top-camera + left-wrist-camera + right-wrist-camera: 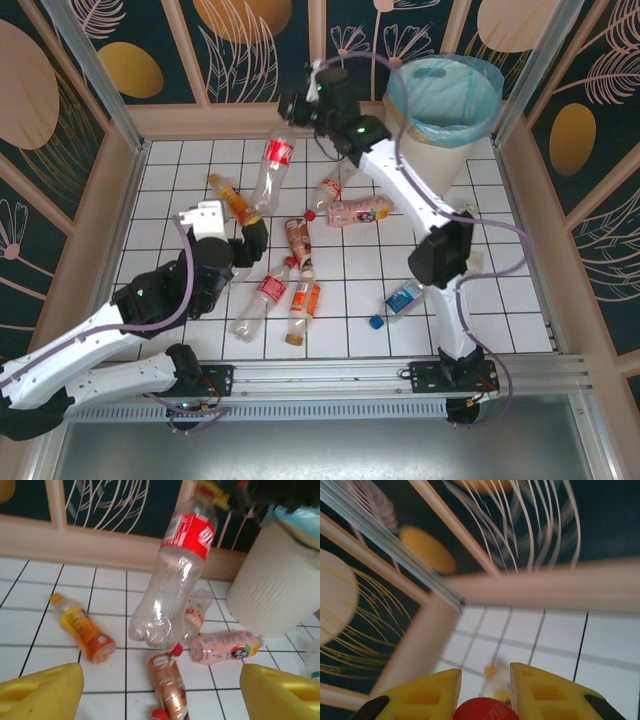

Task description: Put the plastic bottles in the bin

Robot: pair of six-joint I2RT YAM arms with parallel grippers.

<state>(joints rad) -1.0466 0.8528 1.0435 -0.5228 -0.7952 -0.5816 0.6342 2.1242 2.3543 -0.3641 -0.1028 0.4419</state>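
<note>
Nearest, the left gripper (250,238) hangs open over the tiles, grasping nothing. Beyond it, plastic bottles (300,240) lie scattered. Farther back, the right gripper (485,695) clamps the red-labelled bottle (270,170) aloft, seemingly by its cap, left of the bin (440,155).

- white tiled table (520,320), dark grid lines, wooden rim round it
- cream bin (450,160) with a blue bag stands at the far right corner
- orange-label bottle (232,198) lies far left
- pink bottle (358,211) and brown bottle (298,240) lie mid-table
- red-label bottle (262,296) and second orange bottle (303,300) lie side by side near the front
- blue-label bottle (405,297) lies with its blue cap (376,322) on
</note>
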